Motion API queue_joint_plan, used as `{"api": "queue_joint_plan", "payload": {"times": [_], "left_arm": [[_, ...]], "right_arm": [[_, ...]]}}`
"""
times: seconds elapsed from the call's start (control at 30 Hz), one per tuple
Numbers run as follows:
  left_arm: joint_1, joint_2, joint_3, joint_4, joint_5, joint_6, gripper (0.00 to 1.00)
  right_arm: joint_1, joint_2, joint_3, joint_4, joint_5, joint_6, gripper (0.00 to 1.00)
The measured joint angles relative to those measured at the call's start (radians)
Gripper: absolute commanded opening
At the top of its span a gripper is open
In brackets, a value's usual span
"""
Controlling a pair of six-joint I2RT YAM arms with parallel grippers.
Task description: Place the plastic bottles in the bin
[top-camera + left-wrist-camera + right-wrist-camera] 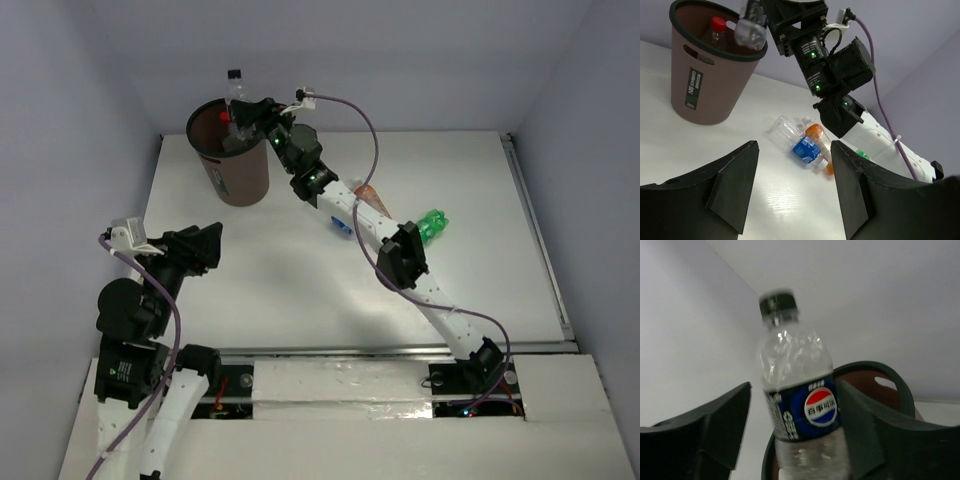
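My right gripper (pixel 250 118) hovers over the dark brown bin (pixel 240 178) at the back left. Its jaws stand open around the upright dark-labelled bottle (pixel 802 405), with a gap on the left side. The bottle's lower end is inside the bin rim (pixel 902 392), and it looks blurred. A red-capped bottle (pixel 717 25) lies in the bin (pixel 705 85). The blue-labelled bottle (pixel 805 147) and the orange bottle (pixel 817 136) lie side by side on the table under the right arm. The green bottle (pixel 433 224) lies to their right. My left gripper (pixel 205 245) is open and empty.
The right arm (pixel 400 255) stretches diagonally across the table above the lying bottles. Walls enclose the table at the back and on both sides. A metal rail runs along the table's right edge (pixel 540 240).
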Motion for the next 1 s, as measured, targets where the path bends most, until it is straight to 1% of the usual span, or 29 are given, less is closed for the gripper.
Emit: {"api": "queue_joint_plan", "payload": {"times": [0.07, 0.1, 0.23, 0.4, 0.43, 0.47, 0.5, 0.53, 0.57, 0.6, 0.63, 0.67, 0.7, 0.73, 0.8, 0.87, 0.97, 1.0], "left_arm": [[0.000, 0.000, -0.005, 0.001, 0.000, -0.002, 0.57], [0.000, 0.000, -0.008, 0.002, 0.000, -0.002, 0.57], [0.000, 0.000, -0.014, 0.002, -0.001, -0.005, 0.57], [0.000, 0.003, -0.014, 0.011, -0.005, -0.010, 0.57], [0.000, 0.006, -0.014, 0.015, -0.006, -0.011, 0.56], [0.000, 0.013, -0.013, 0.023, -0.006, -0.014, 0.53], [0.000, 0.021, -0.013, 0.032, -0.006, -0.018, 0.50], [0.000, 0.032, -0.013, 0.043, -0.005, -0.023, 0.47], [0.000, 0.046, -0.013, 0.051, -0.003, -0.029, 0.36], [0.000, 0.064, -0.013, 0.064, 0.001, -0.039, 0.29], [0.000, 0.085, -0.013, 0.075, 0.006, -0.043, 0.23], [0.000, 0.105, -0.013, 0.095, 0.015, -0.051, 0.10], [0.000, 0.138, -0.014, 0.109, 0.024, -0.065, 0.04], [0.000, 0.167, -0.019, 0.129, 0.036, -0.072, 0.01], [-0.008, 0.235, -0.034, 0.179, 0.057, -0.098, 0.00], [-0.044, 0.321, -0.049, 0.223, 0.055, -0.130, 0.00], [-0.211, 0.495, -0.050, 0.285, -0.045, -0.172, 0.00], [-0.278, 0.559, -0.039, 0.296, -0.077, -0.185, 0.07]], "right_arm": [[0.000, 0.008, 0.000, -0.005, 0.000, -0.003, 0.82], [0.000, 0.008, 0.000, -0.010, -0.001, -0.006, 0.86], [0.000, 0.007, -0.003, 0.000, -0.003, -0.023, 0.89], [0.000, -0.033, -0.066, -0.005, -0.028, -0.055, 0.88], [0.000, -0.055, -0.087, -0.009, -0.036, -0.063, 0.87], [0.000, -0.080, -0.114, -0.014, -0.046, -0.074, 0.86], [0.000, -0.122, -0.159, -0.015, -0.056, -0.089, 0.79], [0.000, -0.184, -0.227, -0.020, -0.066, -0.108, 0.70], [0.000, -0.250, -0.298, -0.026, -0.072, -0.127, 0.59], [0.000, -0.320, -0.375, -0.026, -0.075, -0.141, 0.44], [0.000, -0.422, -0.490, -0.016, -0.079, -0.164, 0.36], [0.000, -0.514, -0.583, -0.015, -0.077, -0.180, 0.23], [0.000, -0.613, -0.685, -0.024, -0.073, -0.201, 0.20], [0.000, -0.705, -0.776, -0.021, -0.067, -0.212, 0.17], [-0.003, -0.908, -0.950, -0.035, -0.050, -0.243, 0.11], [-0.011, -1.093, -1.104, -0.052, -0.037, -0.256, 0.11], [-0.042, -1.363, -1.338, -0.092, 0.000, -0.260, 0.12], [-0.053, -1.429, -1.395, -0.111, 0.009, -0.259, 0.13]]}}
